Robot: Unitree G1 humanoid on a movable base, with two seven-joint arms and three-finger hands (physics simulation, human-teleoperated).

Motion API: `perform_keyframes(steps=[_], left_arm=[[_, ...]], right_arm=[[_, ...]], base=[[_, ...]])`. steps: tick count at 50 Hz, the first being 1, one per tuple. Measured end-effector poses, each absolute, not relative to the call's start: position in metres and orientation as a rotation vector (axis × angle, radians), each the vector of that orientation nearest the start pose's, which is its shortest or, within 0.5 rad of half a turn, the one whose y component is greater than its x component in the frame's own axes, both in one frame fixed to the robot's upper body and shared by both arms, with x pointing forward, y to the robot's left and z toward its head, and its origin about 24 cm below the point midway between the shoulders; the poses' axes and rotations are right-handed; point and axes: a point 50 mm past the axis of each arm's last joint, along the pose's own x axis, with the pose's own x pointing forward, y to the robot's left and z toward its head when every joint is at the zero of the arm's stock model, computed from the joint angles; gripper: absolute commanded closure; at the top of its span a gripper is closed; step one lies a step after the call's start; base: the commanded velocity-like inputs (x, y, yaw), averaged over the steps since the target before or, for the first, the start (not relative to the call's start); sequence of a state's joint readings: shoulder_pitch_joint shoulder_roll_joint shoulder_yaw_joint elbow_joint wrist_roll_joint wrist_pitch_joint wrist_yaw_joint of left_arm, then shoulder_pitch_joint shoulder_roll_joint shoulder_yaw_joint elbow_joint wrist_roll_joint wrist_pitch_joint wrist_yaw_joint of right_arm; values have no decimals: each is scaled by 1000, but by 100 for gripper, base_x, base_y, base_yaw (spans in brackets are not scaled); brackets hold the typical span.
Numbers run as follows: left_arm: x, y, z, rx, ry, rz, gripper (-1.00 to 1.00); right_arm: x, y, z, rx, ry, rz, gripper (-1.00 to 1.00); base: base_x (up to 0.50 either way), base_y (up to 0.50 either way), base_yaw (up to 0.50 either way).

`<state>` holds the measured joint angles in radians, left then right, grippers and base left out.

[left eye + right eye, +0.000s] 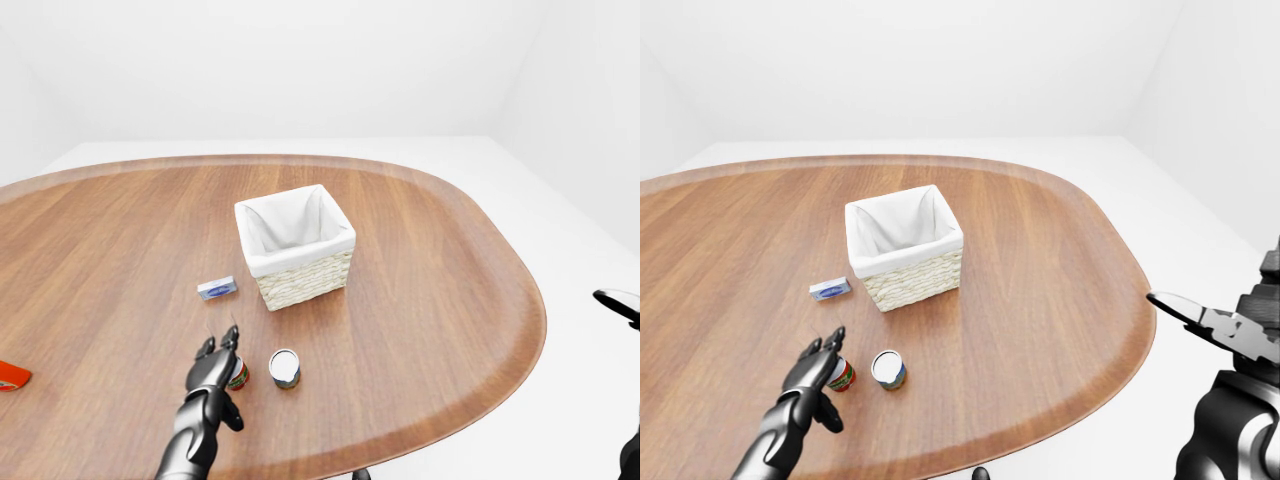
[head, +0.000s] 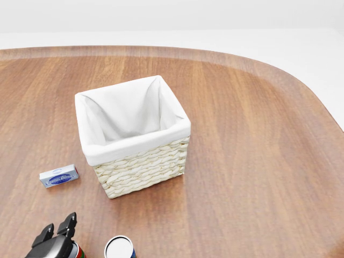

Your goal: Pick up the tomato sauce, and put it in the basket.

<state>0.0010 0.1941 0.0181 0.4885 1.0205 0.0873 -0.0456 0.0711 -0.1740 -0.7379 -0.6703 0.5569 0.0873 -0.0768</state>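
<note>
Right-eye view has the left hand point(image 1: 818, 372) with fingers spread, not gripping, right up against the tomato sauce point(image 1: 842, 375) can. Basket point(image 1: 903, 256) sits well beyond the hand, up-right.

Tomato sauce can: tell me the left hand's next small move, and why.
Probably close the fingers round the tomato sauce can. The left hand is right at the can with its fingers open, so nothing is gripped yet. The can stands upright on the table, and the basket waits farther up the view.
</note>
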Motion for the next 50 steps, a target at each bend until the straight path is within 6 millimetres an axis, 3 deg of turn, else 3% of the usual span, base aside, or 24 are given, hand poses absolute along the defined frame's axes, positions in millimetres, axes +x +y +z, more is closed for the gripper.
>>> perform_keyframes(steps=[1,2,3,4,10,26,32,42,50], left_arm=[[218,218,-64,1184,589,-180,-100],[218,218,-65,1182,591,-180,-57],[218,218,-65,1181,592,-180,36],[219,218,-64,1181,587,-174,100],[227,218,-55,1185,538,-136,100],[222,217,-62,1141,584,-178,100],[222,215,-51,1131,544,-170,100],[237,229,19,1089,351,-33,100],[270,248,110,1206,163,14,100]], right_arm=[[153,-299,197,129,-695,-520,-100],[153,-299,197,129,-695,-520,-100],[153,-299,197,129,-695,-520,-100],[153,-299,197,129,-695,-520,-100],[153,-299,197,129,-693,-520,-100],[154,-299,197,130,-691,-517,-100],[154,-299,197,130,-694,-517,-100],[154,-298,197,131,-691,-514,-100],[154,-298,197,131,-690,-513,-100]], base=[[0,0,0],[0,0,0],[0,0,0],[0,0,0],[0,0,0],[0,0,0],[0,0,0],[0,0,0],[0,0,0]])
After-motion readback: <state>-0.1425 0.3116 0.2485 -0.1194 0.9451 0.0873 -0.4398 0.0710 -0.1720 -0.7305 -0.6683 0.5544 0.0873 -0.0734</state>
